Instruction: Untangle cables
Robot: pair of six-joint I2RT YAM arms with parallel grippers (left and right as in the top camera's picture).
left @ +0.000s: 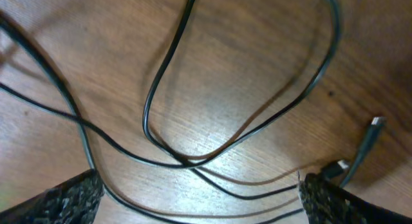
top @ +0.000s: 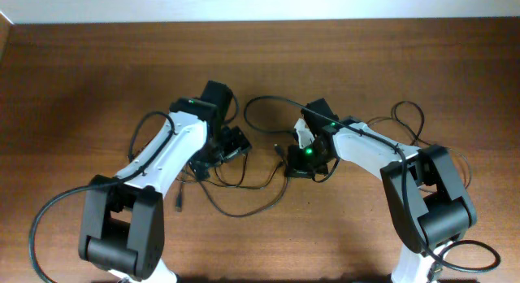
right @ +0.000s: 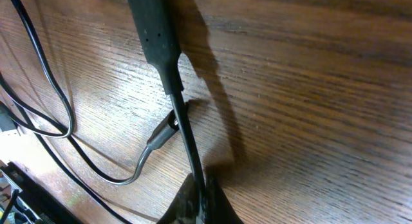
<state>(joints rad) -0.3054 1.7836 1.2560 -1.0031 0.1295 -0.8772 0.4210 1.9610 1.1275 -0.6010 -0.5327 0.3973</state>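
The cables [left: 183,161] cross just ahead of our spread left pincer [left: 199,208]; our right pincer [right: 196,208] pinches one cable [right: 183,129] running straight away.

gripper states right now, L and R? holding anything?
Left gripper: open, holding nothing, above loose cables.
Right gripper: closed on a black cable.

A brown wooden table [top: 81,71] carries thin black cables [left: 145,111] lying in loose, crossing loops.

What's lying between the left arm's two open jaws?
Thin black cables crossing each other on the wooden table, shown in the left wrist view.
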